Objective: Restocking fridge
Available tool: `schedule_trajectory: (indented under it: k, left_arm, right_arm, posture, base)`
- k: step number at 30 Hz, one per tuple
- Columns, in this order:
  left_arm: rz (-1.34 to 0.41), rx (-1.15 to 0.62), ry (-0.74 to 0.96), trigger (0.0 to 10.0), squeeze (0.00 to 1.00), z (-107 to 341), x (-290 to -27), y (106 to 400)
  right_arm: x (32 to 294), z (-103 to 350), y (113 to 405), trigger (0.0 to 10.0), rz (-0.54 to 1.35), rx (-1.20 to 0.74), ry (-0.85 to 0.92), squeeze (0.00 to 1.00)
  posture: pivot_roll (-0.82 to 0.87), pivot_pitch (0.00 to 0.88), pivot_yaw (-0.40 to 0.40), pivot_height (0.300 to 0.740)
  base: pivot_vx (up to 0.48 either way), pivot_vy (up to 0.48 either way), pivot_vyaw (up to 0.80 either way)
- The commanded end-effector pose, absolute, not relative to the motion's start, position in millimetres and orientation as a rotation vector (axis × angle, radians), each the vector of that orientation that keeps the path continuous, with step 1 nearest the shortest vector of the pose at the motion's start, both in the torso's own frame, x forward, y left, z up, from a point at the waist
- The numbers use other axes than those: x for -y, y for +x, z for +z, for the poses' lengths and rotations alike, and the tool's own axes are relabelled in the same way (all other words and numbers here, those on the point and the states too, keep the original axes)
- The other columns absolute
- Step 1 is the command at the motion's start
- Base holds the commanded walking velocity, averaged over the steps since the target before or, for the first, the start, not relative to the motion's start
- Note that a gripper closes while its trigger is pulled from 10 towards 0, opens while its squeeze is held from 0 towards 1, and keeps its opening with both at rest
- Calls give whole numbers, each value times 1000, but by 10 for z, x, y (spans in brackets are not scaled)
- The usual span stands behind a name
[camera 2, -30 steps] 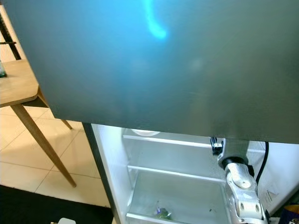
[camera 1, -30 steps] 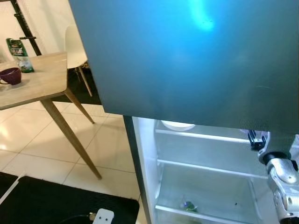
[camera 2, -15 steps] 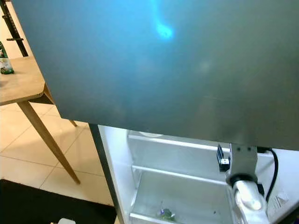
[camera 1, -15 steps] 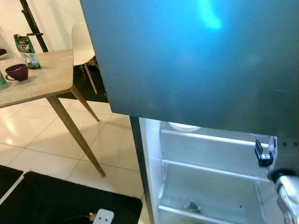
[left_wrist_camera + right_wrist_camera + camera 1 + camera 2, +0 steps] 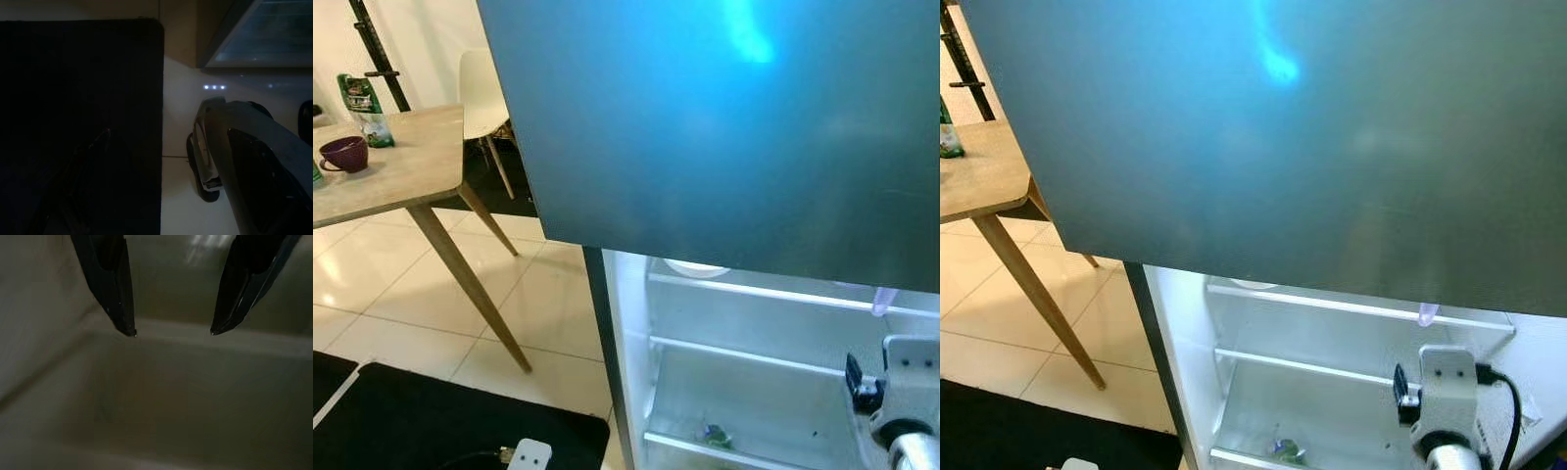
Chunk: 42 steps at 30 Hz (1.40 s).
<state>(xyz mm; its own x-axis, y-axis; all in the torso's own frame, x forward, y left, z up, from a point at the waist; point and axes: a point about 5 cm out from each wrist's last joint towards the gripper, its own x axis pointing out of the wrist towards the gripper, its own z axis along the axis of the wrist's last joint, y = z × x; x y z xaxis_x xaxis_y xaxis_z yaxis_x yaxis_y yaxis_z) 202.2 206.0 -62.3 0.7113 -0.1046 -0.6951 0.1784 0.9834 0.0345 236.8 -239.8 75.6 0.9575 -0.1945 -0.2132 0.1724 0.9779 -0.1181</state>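
The fridge's dark grey upper panel (image 5: 724,127) spans the top of the head views. Below it the lower compartment (image 5: 754,392) stands open and lit, with white wire-edged shelves. A white bowl (image 5: 695,267) sits on the top shelf, and a small green item (image 5: 713,434) lies in the bottom drawer. My right arm's silver wrist (image 5: 906,382) reaches into the compartment at the lower right. In the right wrist view my right gripper (image 5: 171,333) is open, nothing between its fingers, facing a pale inner wall. My left arm hangs idle over the dark floor.
To the left stands a wooden table (image 5: 411,176) with a purple cup (image 5: 344,154) and a green packet (image 5: 360,98); a white chair (image 5: 481,93) is behind it. A black mat (image 5: 431,421) lies on the tiled floor.
My right wrist has sunk from the top-shelf level down toward the drawer, uncovering a small lilac tab at the shelf's right end. The head view has shifted slightly.
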Motion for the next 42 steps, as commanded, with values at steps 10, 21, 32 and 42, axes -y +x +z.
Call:
schedule_trajectory:
  k: [10, 21, 32, 42]
  left_arm:
    - [-93, -756, 128, 10000, 0, -609, -2105, 2048]
    - [-55, -768, 135, 10000, 0, -615, -2139, 2045]
    - [50, -776, 112, 10000, 0, -636, -2238, 1986]
    - [56, -776, 110, 10000, 0, -630, -2257, 1996]
  right_arm:
    - [2037, -73, 2213, 10000, 22, -549, 73, 0]
    - [2131, -348, 2178, 10000, -94, -637, 47, 0]
    - [2182, -482, 2079, 10000, -138, -689, 81, 0]
    - [2220, -576, 2035, 10000, -162, -719, 126, 0]
  posture:
    - [-72, 145, 39, 636]
    - [-70, 137, 37, 636]
    - [-66, 112, 26, 636]
    - [-69, 101, 29, 651]
  base:
    - [0, 0, 0]
    - [0, 0, 0]
    - [0, 0, 0]
    - [0, 0, 0]
